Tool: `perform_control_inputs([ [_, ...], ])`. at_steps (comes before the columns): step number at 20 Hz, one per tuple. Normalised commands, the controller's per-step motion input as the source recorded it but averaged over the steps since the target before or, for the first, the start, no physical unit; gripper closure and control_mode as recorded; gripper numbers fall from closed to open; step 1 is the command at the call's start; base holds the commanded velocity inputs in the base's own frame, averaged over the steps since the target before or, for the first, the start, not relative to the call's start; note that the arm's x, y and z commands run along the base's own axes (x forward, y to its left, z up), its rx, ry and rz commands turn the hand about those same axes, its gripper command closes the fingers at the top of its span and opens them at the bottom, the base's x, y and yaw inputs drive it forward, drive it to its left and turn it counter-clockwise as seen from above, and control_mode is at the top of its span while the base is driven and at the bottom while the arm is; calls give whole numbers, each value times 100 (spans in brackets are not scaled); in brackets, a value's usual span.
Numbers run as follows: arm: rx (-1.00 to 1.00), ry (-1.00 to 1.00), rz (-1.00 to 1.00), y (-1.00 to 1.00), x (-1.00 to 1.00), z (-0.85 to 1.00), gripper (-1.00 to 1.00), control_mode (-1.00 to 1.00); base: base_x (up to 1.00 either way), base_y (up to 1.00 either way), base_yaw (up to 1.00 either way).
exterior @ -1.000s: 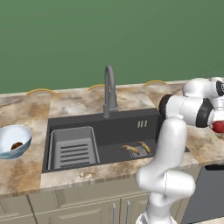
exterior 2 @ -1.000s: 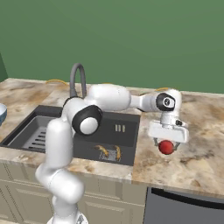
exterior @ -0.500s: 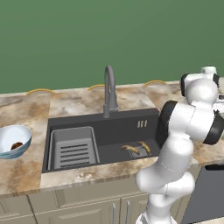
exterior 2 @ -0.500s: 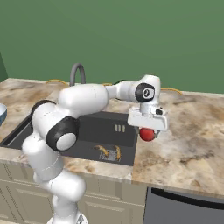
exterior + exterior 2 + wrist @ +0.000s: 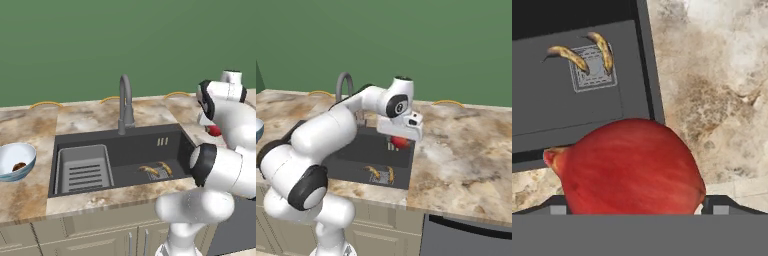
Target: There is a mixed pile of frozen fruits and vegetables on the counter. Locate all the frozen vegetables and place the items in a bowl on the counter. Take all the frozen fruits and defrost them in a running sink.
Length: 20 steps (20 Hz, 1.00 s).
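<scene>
So the gripper [image 5: 400,141] has its jaws spread wide around the red vegetable [image 5: 629,167], which looks like a red onion up close, carried in the air over the right edge of the sink [image 5: 125,145]. Below it both bananas [image 5: 584,52] lie on the square drain in the basin. Farther left sits the slotted rack [image 5: 82,167], and beyond that the pale-blue bowl [image 5: 15,160] on the counter [image 5: 466,150] with the brown lump [image 5: 19,166] inside.
</scene>
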Motion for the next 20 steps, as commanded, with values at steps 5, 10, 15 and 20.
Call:
perform_control_inputs([
  [5, 0, -26, 12, 98, -3, 10, 100, -100, 0, 0, 0],
  [10, -10, -21, 12, 100, -5, 1, 100, -100, 0, 0, 0],
  [15, -17, -7, 4, 100, -2, 0, 100, -100, 0, 0, 0],
  [20, -16, 0, 1, 100, 0, -3, 100, -100, 0, 0, 0],
])
